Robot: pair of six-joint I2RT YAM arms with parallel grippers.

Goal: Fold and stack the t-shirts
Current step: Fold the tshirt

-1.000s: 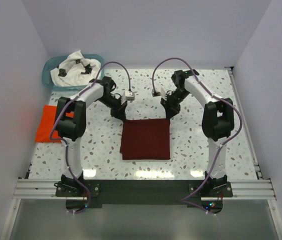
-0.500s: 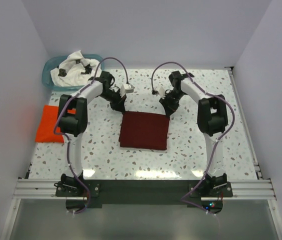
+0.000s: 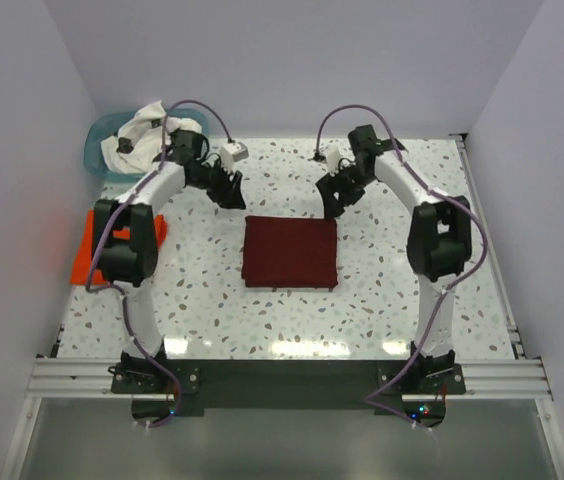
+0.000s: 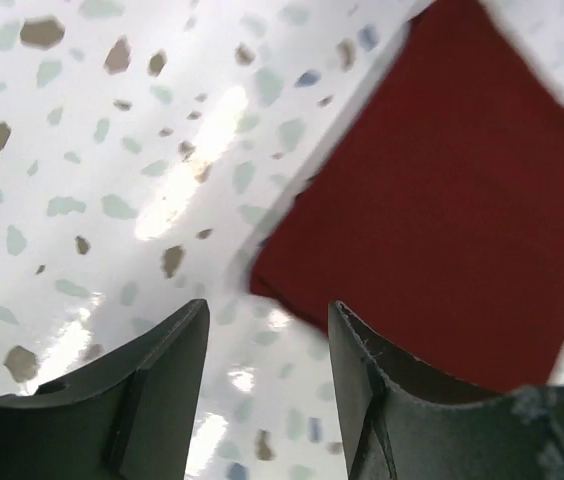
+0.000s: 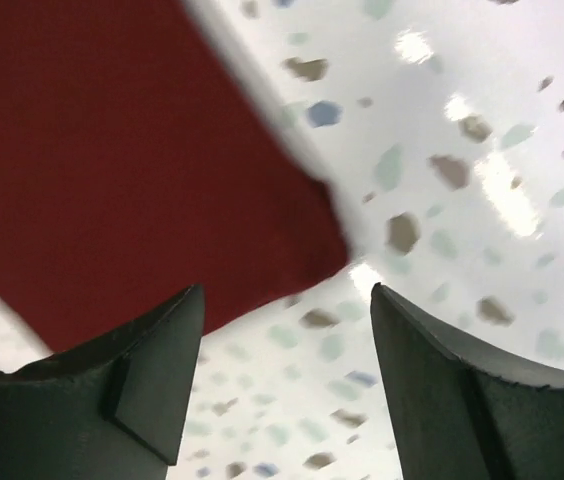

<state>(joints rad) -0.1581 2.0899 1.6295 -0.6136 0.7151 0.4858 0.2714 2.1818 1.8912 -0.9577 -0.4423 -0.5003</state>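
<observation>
A dark maroon t-shirt [image 3: 290, 252] lies folded into a flat rectangle at mid-table. My left gripper [image 3: 233, 198] hovers open just beyond its far left corner, nothing between its fingers; the left wrist view shows that corner of the maroon t-shirt [image 4: 442, 200] ahead of the open left gripper [image 4: 267, 315]. My right gripper [image 3: 330, 206] hangs open off the far right corner, and the maroon t-shirt [image 5: 112, 170] sits ahead of the open right gripper [image 5: 287, 295]. An orange-red t-shirt [image 3: 80, 262] lies at the left edge, partly behind the left arm. A white t-shirt [image 3: 142, 130] is bunched in the basket.
The teal basket [image 3: 96, 135] stands at the far left corner. White walls close in the table on three sides. The arm bases and a metal rail [image 3: 282, 378] line the near edge.
Both grippers have let go of the maroon t-shirt's far edge, opened, and moved toward the far side of the table. The shirt's far edge now lies flat, and the shirt has settled slightly farther from the arm bases.
</observation>
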